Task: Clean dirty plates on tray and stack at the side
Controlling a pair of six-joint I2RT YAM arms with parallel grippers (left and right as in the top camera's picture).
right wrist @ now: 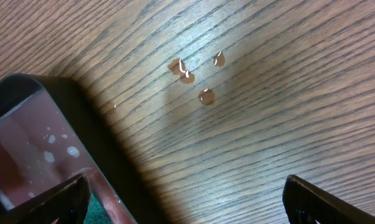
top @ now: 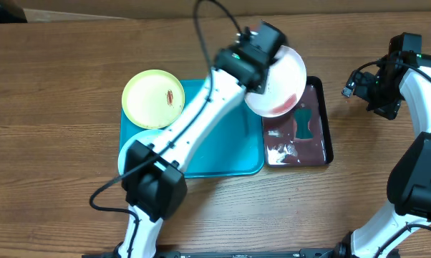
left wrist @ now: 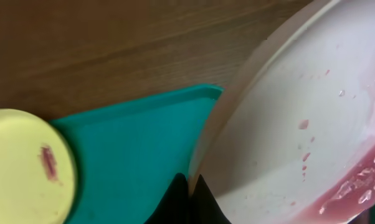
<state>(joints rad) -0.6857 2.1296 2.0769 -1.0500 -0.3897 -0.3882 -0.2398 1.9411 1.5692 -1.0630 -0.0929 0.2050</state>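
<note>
Three plates are in play and only one is off the tray (top: 230,161): the white plate (top: 283,79), which hangs just past the tray's right edge, above the far end of the black tray (top: 328,143) that lies alongside. The left gripper (left wrist: 189,198) has its jaws closed tight on this plate's rim, a thin edge grip that leaves the whole face free. The plate is tilted, and pink water (left wrist: 356,186) has pooled at its low side, so the slant probably serves to run the dirty rinse off into the black tray rather than onto the tray or the table (top: 58,179). The yellow-green plate (top: 153,98) sits at the tray's far left corner, overlapping the rim, with its red-brown smear uppermost and plainly not yet cleaned. The pale blue plate (top: 138,137) shows only as a crescent at the tray's left side, mostly hidden under the left arm (top: 194,125); its smear cannot be seen. The right gripper (right wrist: 194,199) waits well to the right of the tray, beyond the black tray, with jaws spread wide and nothing between them, seemingly kept clear of the draining. A few reddish drops (right wrist: 194,74) lie on the table below it. No stack is visible beside the tray, so the job looks early.
</note>
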